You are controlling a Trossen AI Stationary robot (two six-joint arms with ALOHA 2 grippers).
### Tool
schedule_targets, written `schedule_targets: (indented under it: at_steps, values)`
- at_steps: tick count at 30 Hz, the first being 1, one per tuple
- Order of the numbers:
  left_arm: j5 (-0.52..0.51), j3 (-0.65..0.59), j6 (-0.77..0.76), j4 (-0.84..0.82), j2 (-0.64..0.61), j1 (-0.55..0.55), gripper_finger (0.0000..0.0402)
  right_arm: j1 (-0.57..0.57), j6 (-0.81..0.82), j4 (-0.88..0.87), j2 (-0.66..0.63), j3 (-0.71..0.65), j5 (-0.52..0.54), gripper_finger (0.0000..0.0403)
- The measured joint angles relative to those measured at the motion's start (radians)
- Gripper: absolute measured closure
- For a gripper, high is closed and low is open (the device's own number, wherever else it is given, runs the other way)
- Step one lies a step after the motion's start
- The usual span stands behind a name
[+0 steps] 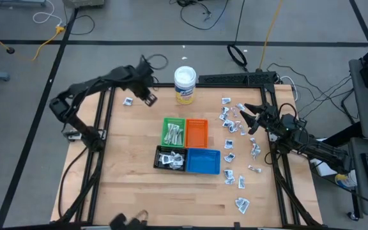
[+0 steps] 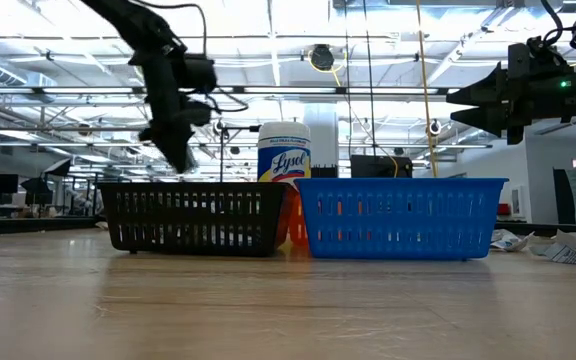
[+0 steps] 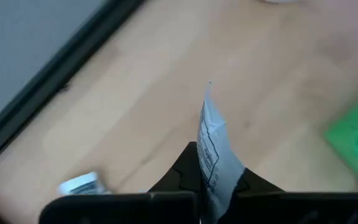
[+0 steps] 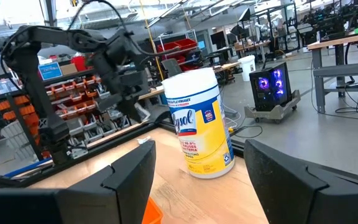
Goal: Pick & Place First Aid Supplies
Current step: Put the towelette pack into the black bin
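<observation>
My left gripper [image 1: 147,94] hangs above the table's far left part, left of the white-lidded tub [image 1: 184,84], shut on a small white packet [image 3: 213,149] with dark print. One more packet [image 1: 128,101] lies flat on the wood just left of it. My right gripper [image 1: 243,117] is open and raised over the table's right side, pointing left above many scattered packets [image 1: 233,128]. The green tray [image 1: 174,131] holds pale strips, and the black tray [image 1: 170,158] holds several packets. My left gripper pinches the white packet between its two fingers by its lower end [image 3: 215,177]. The fingers come from above, pointing down. The packet stands on edge out past the fingertips, its free end [image 3: 207,102] clear of the table.
The orange tray [image 1: 197,132] and blue tray [image 1: 203,161] sit beside the green and black ones at mid-table. More packets [image 1: 241,204] trail toward the near right corner. Bare wood lies along the near edge and the left side. Cables run behind the far edge.
</observation>
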Motion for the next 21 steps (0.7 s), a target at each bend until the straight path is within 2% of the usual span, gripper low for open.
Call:
schedule_targets:
  at_steps: [9, 21]
  values:
    - [0.004, 0.000, 0.076, -0.035, 0.000, -0.304, 0.0397, 0.000, 0.000, 0.000, 0.000, 0.000, 0.000, 0.0160]
    - [0.071, 0.000, 0.041, -0.060, 0.000, -0.637, 0.0396, 0.000, 0.000, 0.000, 0.000, 0.000, 0.000, 0.0160]
